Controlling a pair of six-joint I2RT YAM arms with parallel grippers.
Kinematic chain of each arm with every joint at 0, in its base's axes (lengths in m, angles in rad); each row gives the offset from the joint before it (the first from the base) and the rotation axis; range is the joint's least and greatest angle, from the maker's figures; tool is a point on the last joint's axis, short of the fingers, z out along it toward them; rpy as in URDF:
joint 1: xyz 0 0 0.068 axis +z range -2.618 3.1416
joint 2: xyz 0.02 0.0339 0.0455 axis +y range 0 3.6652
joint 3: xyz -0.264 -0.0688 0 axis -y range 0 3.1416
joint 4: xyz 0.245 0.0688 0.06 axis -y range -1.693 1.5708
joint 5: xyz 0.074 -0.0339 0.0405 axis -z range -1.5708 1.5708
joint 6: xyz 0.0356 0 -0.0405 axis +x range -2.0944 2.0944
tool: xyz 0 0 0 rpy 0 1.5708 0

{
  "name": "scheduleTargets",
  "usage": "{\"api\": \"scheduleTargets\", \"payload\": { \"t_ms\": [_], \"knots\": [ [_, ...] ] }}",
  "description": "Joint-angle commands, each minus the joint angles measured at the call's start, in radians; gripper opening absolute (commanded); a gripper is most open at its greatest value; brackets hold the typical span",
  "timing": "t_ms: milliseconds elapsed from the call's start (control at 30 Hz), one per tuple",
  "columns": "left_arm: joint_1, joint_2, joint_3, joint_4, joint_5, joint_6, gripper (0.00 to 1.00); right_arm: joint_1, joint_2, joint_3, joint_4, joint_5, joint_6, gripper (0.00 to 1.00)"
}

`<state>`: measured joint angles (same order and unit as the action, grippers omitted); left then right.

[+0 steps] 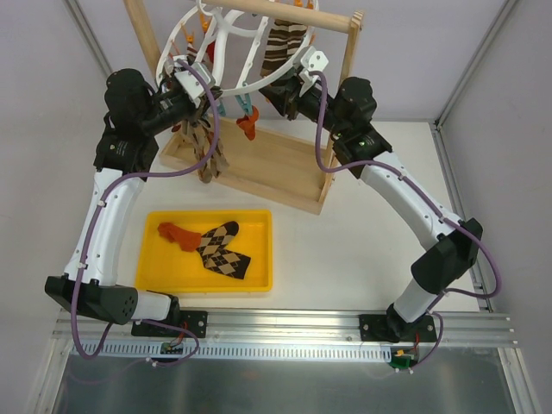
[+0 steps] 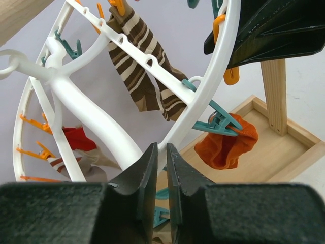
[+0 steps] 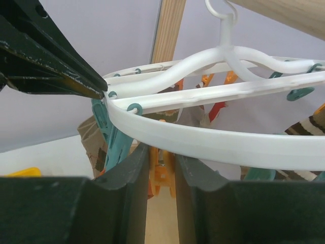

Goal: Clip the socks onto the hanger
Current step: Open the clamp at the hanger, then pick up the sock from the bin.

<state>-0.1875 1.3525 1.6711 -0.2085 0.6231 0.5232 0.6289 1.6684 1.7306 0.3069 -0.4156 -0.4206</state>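
**Both jaws at hanger (image 2: 91,112), one sock up, one in tray**

Left jaws nearly shut, just a thin slit, empty at the hanger rim. Right jaws show a narrow gap, closed on an orange peg (image 3: 162,175) under the rim. A sock (image 2: 226,145) hangs from a teal peg (image 2: 221,122) on the hoop, over the stand (image 1: 267,168) base. The yellow tray (image 1: 172,269) on the desk (image 1: 345,250) holds the other sock (image 1: 177,235), just beside an argyle one (image 1: 226,250).
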Motion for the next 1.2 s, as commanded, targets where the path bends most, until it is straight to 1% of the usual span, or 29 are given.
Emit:
{"api": "scheduleTargets", "payload": {
  "t_ms": [0, 33, 67, 100, 133, 167, 233, 300, 333, 367, 400, 500, 533, 567, 633, 700, 733, 767, 800, 833, 867, 900, 933, 1000, 1033, 1167],
  "knots": [
    [0.011, -0.029, 0.022, 0.003, 0.0, -0.031, 0.13, 0.005, 0.01, 0.07, 0.035, -0.031, 0.081, 0.01],
    [0.011, -0.035, 0.022, 0.004, -0.008, -0.038, 0.18, 0.006, 0.014, 0.081, 0.026, -0.011, 0.092, 0.01],
    [0.011, -0.039, 0.022, 0.006, -0.011, -0.057, 0.36, 0.005, 0.014, 0.086, 0.015, -0.005, 0.103, 0.01],
    [0.011, -0.044, 0.022, 0.004, -0.011, -0.066, 0.51, 0.005, 0.02, 0.093, -0.012, -0.002, 0.111, 0.01],
    [0.011, -0.061, 0.016, 0.004, -0.007, -0.077, 0.62, 0.005, 0.025, 0.105, -0.021, 0.006, 0.132, 0.01],
    [0.011, -0.072, 0.013, 0.006, -0.002, -0.101, 0.77, 0.005, 0.03, 0.112, -0.034, 0.008, 0.135, 0.01],
    [0.011, -0.111, -0.008, 0.023, -0.003, -0.136, 0.99, 0.005, 0.033, 0.115, -0.055, 0.029, 0.154, 0.01],
    [0.01, -0.15, -0.039, 0.072, -0.04, -0.23, 0.99, 0.006, 0.034, 0.115, -0.069, 0.041, 0.158, 0.01],
    [0.01, -0.194, -0.081, 0.105, -0.083, -0.282, 0.99, 0.005, 0.036, 0.118, -0.075, 0.05, 0.163, 0.01],
    [0.01, -0.217, -0.1, 0.122, -0.191, -0.413, 0.99, 0.005, 0.039, 0.124, -0.09, 0.054, 0.166, 0.01],
    [0.01, -0.242, -0.114, 0.121, -0.242, -0.47, 0.99, 0.005, 0.039, 0.127, -0.097, 0.058, 0.169, 0.01],
    [0.01, -0.38, -0.253, 0.127, -0.287, -0.65, 0.99, 0.005, 0.042, 0.127, -0.109, 0.081, 0.177, 0.01],
    [0.01, -0.451, -0.334, 0.129, -0.305, -0.698, 0.99, 0.005, 0.04, 0.127, -0.111, 0.089, 0.181, 0.01],
    [0.01, -0.485, -0.376, 0.124, -0.328, -0.78, 0.99, 0.005, 0.042, 0.129, -0.111, 0.092, 0.195, 0.01],
    [0.01, -0.571, -0.485, 0.094, -0.411, -0.839, 0.99, 0.005, 0.045, 0.133, -0.111, 0.084, 0.207, 0.01],
    [0.01, -0.602, -0.527, -0.03, -0.495, -0.888, 0.99, 0.005, 0.05, 0.139, -0.111, 0.075, 0.218, 0.01],
    [0.01, -0.621, -0.563, -0.082, -0.576, -0.891, 0.99, 0.005, 0.05, 0.141, -0.111, 0.067, 0.22, 0.01],
    [0.01, -0.624, -0.582, -0.171, -0.62, -0.913, 0.99, 0.005, 0.048, 0.138, -0.112, 0.069, 0.223, 0.01],
    [0.01, -0.63, -0.605, -0.216, -0.682, -0.931, 0.99, 0.005, 0.045, 0.136, -0.115, 0.07, 0.224, 0.01],
    [0.01, -0.639, -0.661, -0.242, -0.745, -0.951, 0.99, 0.005, 0.045, 0.13, -0.115, 0.07, 0.226, 0.01],
    [0.01, -0.638, -0.73, -0.27, -0.761, -0.985, 0.99, 0.006, 0.044, 0.13, -0.118, 0.072, 0.226, 0.01],
    [0.01, -0.636, -0.731, -0.278, -0.781, -1.008, 0.99, 0.005, 0.044, 0.132, -0.118, 0.072, 0.229, 0.01],
    [0.01, -0.622, -0.793, -0.281, -0.804, -1.064, 0.99, 0.005, 0.044, 0.132, -0.118, 0.069, 0.23, 0.01],
    [0.01, -0.577, -0.867, -0.281, -0.845, -1.11, 0.99, 0.006, 0.047, 0.135, -0.121, 0.057, 0.24, 0.01],
    [0.01, -0.558, -0.885, -0.279, -0.859, -1.167, 0.99, 0.005, 0.047, 0.135, -0.124, 0.052, 0.241, 0.01],
    [0.01, -0.497, -0.948, -0.267, -0.956, -1.311, 0.99, 0.005, 0.045, 0.13, -0.137, 0.049, 0.236, 0.01]
  ]
}}
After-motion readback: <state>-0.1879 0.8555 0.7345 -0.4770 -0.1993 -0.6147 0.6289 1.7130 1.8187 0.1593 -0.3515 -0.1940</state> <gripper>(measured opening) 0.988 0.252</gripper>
